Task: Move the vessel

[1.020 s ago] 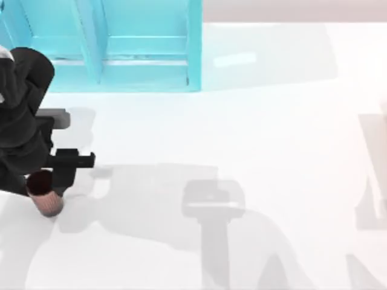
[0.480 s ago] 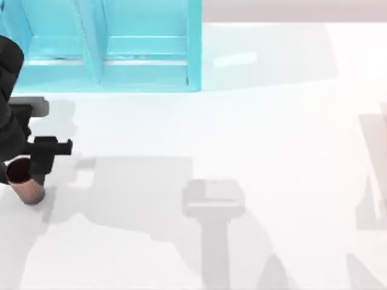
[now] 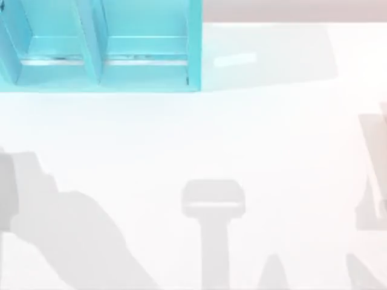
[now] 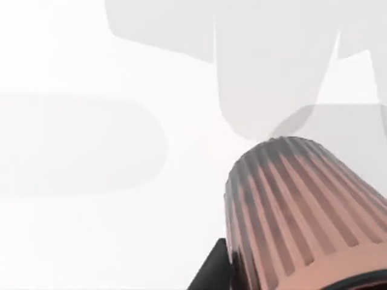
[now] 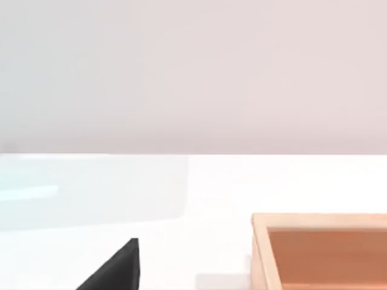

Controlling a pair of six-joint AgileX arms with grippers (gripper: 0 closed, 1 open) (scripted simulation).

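Observation:
The vessel (image 4: 302, 211) is a copper-brown ribbed cup, seen close up in the left wrist view with its narrow base pointing away over the white table. My left gripper (image 4: 284, 283) is shut on it, and one dark finger (image 4: 211, 272) shows beside its wall. The cup's mouth is cut off at the picture's edge. A dark part of my right gripper (image 5: 115, 269) shows in the right wrist view, parked over the table.
A turquoise shelf unit (image 3: 145, 66) stands at the back left of the table in the top view. In the right wrist view an open wooden box (image 5: 320, 241) sits close by. Arm shadows lie across the white tabletop (image 3: 242, 139).
My left arm has carried the vessel leftward and out of the top view's left edge, leaving its shadow there. The right arm has not moved.

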